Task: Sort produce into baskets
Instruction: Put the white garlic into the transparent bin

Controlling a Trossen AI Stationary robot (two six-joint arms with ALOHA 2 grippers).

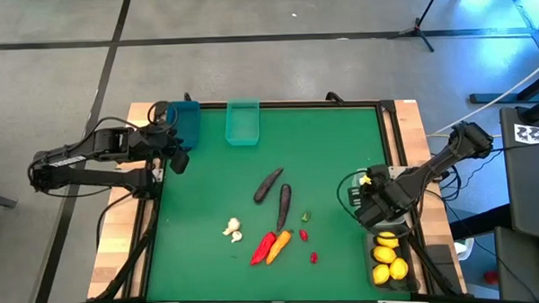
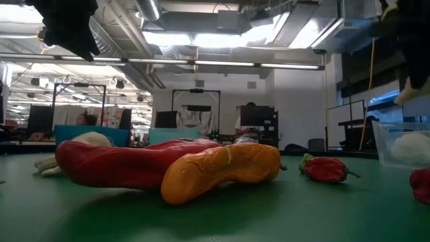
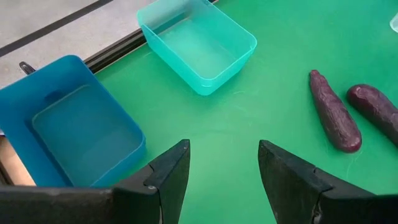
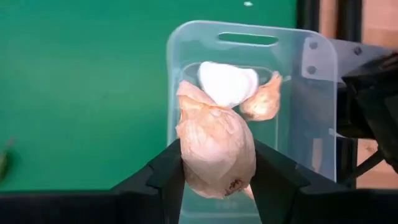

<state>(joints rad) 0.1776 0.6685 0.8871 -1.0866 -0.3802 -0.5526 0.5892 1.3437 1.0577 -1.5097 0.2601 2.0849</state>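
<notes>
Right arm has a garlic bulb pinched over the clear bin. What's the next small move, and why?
Probably open the right gripper and let the garlic bulb drop. It hangs between the fingers directly above the clear bin, which already holds two garlic pieces, so it looks lined up with the right group. Lowering a touch first could soften the fall. The left gripper waits open near the blue bin.

Right gripper (image 4: pixel 217 180) grips a cream garlic bulb (image 4: pixel 214 146) directly above the clear bin (image 4: pixel 249 43), which holds two more bulbs. Lemons (image 1: pixel 388 260) fill the dark bin just beside it. Well clear of the gripper lie two eggplants (image 1: pixel 275 192), one orange pepper, chilies (image 1: pixel 262 249), garlic (image 1: pixel 233 229). Blue bin (image 3: pixel 74 130) and teal bin (image 3: pixel 199 43) sit before the left gripper (image 3: pixel 221 180).
</notes>
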